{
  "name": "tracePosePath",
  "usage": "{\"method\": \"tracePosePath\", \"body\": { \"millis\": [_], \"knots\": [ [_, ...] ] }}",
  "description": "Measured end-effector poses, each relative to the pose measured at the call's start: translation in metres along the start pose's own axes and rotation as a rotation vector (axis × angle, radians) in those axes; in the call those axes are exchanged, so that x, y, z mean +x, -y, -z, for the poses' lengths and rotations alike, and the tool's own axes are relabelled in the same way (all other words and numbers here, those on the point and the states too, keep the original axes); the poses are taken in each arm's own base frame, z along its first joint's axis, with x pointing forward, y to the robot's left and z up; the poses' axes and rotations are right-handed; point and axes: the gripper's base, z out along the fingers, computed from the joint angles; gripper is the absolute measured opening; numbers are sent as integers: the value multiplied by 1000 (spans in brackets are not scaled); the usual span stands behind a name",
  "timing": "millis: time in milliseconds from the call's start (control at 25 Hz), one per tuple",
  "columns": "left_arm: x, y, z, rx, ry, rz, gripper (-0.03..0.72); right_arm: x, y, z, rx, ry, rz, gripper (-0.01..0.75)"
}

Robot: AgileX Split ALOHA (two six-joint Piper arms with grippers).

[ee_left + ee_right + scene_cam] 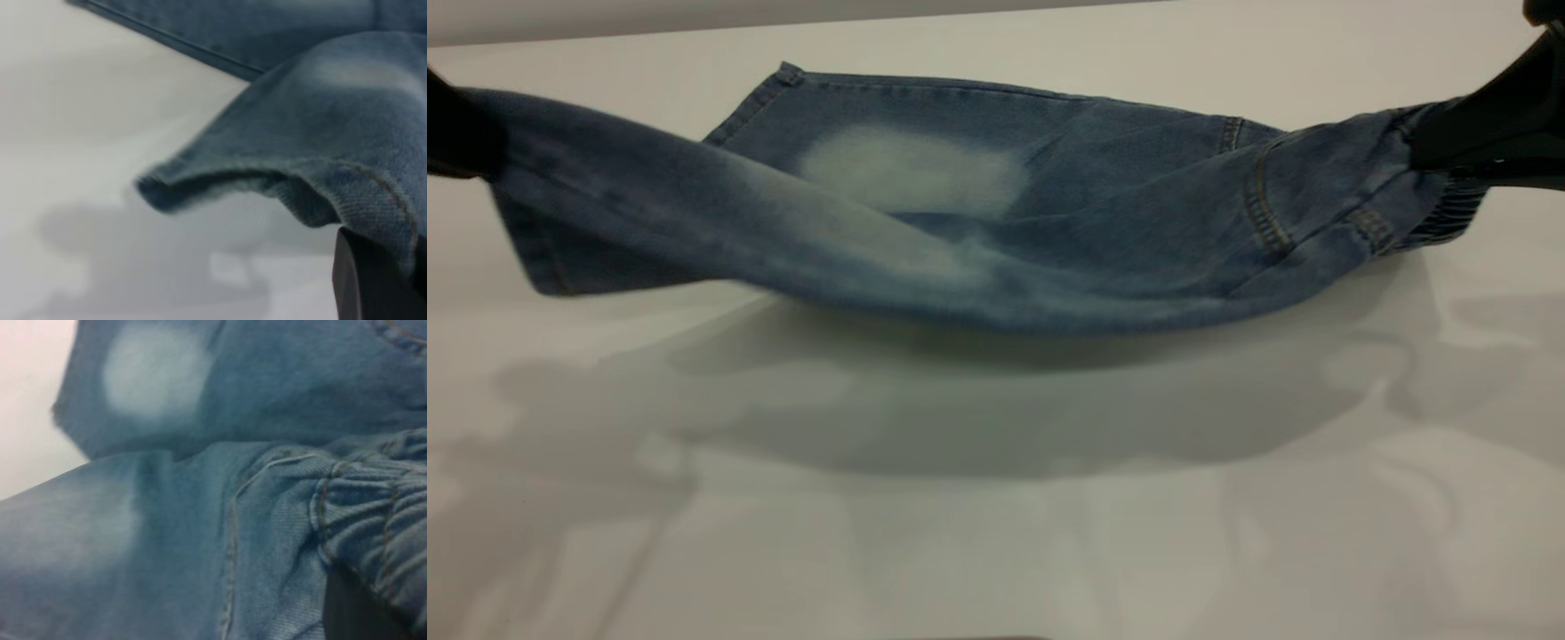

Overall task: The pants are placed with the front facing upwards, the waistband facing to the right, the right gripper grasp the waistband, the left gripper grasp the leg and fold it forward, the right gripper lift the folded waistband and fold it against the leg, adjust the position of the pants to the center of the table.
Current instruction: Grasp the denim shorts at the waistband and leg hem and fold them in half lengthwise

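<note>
The blue denim pants [1049, 222] stretch across the white table [996, 498], with the near half lifted and sagging in the air between both arms. At the far left, my left gripper [458, 133] is shut on the leg's hem [267, 180]; only one dark finger [370, 283] shows in the left wrist view. At the far right, my right gripper [1485, 133] is shut on the ruched waistband [1449, 218], whose puckers [380, 520] show at the right side of the right wrist view. The far leg lies flat with its pale patch [911, 169] facing up.
The table's far edge [783, 18] runs along the back. Bare tabletop spreads in front of the pants, crossed by the shadows of the arms [587, 427].
</note>
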Motion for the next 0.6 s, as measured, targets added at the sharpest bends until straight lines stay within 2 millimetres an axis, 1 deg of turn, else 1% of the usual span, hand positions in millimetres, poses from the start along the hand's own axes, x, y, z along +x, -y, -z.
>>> {"method": "tracePosePath", "body": {
  "millis": [80, 120, 200, 320, 360, 480, 600],
  "knots": [
    [-11, -3, -14, -6, -18, 6, 52, -2, 4, 0, 44, 11, -3, 41],
    [-18, -5, -24, -9, -35, 7, 52, -4, 5, 0, 61, 17, -3, 41],
    [-31, -8, -39, -10, -44, -1, 52, -11, 5, 0, 80, 36, 4, 41],
    [-48, -11, -66, -4, -73, -10, 52, -23, 3, -2, 83, 61, 16, 41],
    [-54, -10, -77, 3, -85, -18, 52, -26, 4, -4, 83, 64, 17, 41],
    [-65, -4, -99, 22, -100, -57, 52, -34, 11, -16, 92, 48, 7, 41],
    [-83, 4, -112, 41, -77, -104, 52, -42, 19, -31, 101, 32, 3, 41]
  ]
}}
